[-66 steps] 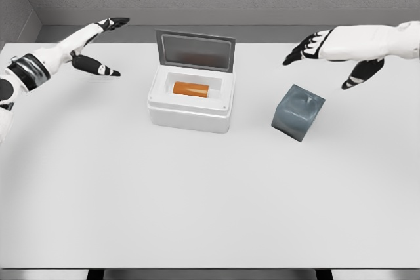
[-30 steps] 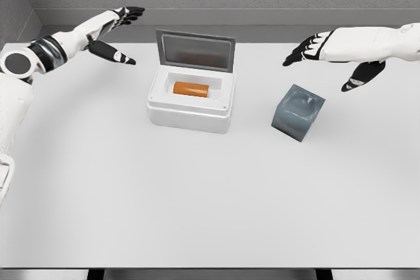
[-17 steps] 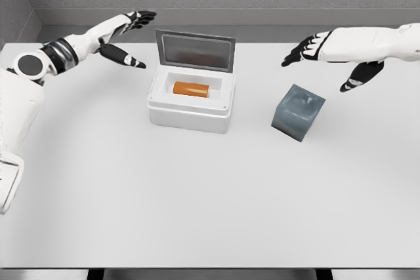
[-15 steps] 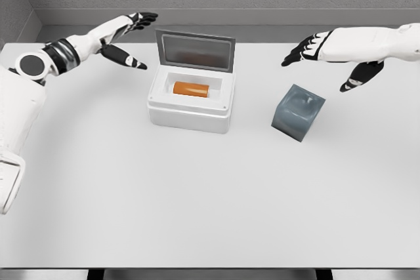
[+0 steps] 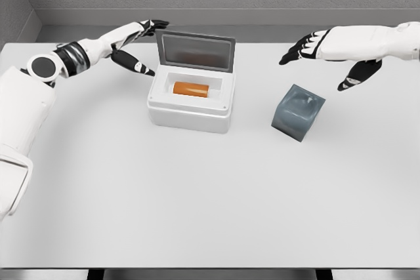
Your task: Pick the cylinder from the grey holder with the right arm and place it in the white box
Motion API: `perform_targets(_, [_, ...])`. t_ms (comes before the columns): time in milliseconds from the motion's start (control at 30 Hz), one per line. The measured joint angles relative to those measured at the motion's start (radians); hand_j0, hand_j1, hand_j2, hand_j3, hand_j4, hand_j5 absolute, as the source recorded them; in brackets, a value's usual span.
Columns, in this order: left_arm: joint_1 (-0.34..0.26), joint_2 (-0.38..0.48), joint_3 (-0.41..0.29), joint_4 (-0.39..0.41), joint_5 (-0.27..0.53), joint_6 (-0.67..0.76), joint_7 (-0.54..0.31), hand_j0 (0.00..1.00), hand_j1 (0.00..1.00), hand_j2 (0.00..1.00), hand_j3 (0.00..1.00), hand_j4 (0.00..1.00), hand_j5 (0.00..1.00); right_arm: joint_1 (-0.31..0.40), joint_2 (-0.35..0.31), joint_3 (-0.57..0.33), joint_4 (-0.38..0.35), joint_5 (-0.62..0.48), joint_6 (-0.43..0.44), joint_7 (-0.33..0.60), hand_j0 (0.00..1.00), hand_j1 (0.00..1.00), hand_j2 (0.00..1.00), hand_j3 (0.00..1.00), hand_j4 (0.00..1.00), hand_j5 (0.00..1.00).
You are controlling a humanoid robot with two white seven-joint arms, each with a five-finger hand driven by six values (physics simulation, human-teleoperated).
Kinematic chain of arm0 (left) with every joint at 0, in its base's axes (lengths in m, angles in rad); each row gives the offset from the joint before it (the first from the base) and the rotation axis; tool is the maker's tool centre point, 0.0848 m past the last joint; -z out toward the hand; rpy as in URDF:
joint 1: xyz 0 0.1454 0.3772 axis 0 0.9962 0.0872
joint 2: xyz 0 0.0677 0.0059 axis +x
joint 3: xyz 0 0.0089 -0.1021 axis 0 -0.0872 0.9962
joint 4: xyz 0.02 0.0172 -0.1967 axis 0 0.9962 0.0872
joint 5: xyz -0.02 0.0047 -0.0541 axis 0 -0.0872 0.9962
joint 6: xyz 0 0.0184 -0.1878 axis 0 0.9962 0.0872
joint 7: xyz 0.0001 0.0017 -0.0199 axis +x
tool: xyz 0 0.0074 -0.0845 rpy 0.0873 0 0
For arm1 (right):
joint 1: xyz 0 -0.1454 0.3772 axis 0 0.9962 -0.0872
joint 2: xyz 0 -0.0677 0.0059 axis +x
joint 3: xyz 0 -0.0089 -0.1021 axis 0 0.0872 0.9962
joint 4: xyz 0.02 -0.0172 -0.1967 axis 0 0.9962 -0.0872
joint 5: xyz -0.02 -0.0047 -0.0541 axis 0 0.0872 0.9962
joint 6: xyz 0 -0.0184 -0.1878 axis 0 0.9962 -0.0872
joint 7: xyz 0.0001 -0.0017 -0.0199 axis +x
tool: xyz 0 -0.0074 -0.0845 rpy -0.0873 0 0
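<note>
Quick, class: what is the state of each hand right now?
Left hand: open, holding nothing, beside the box lid.
Right hand: open, holding nothing, above the table.

My view is bright and evenly lit, sharp throughout; the plain white table (image 5: 197, 195) shows only faint, soft shadows and no glare.

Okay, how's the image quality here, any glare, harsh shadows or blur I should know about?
Head view: flat, even simulator lighting, with no harsh shadows or glare on the table; the white box nearly blends into it. The orange cylinder is sharp, while the grey holder looks slightly smeared and soft-edged.
</note>
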Motion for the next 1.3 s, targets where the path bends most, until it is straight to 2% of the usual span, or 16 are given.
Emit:
perform_targets(433, [-0.006,0.013,0.009,-0.005,0.019,0.000,0.000,1.00,1.00,1.00,1.00,1.00,1.00,-0.002,0.010,0.000,0.001,-0.002,0.000,0.000,1.00,1.00,1.00,1.00,1.00,1.00])
perform_targets(600, [0.043,0.042,0.009,-0.097,0.052,0.000,0.000,1.00,1.00,1.00,1.00,1.00,1.00,0.000,0.015,0.000,0.003,-0.003,0.000,0.000,1.00,1.00,1.00,1.00,1.00,1.00])
perform_targets(700, [0.048,0.064,0.010,-0.143,0.077,0.000,0.000,1.00,1.00,1.00,1.00,1.00,1.00,0.002,0.016,0.001,0.005,-0.003,0.000,0.000,1.00,1.00,1.00,1.00,1.00,1.00])
perform_targets(833, [0.048,0.073,0.007,-0.166,0.090,0.000,0.000,1.00,1.00,1.00,1.00,1.00,1.00,0.002,0.016,0.000,0.009,-0.003,0.000,0.000,1.00,1.00,1.00,1.00,1.00,1.00])
perform_targets(967, [0.080,0.076,0.003,-0.192,0.093,0.000,0.000,1.00,1.00,1.00,1.00,1.00,1.00,0.000,0.016,0.000,0.010,-0.005,0.000,0.000,1.00,1.00,1.00,1.00,1.00,1.00])
perform_targets(1300, [0.112,0.099,-0.031,-0.267,0.096,0.000,0.000,1.00,1.00,1.00,1.00,1.00,1.00,0.002,0.017,0.000,0.016,-0.006,0.000,0.000,1.00,1.00,1.00,1.00,1.00,1.00])
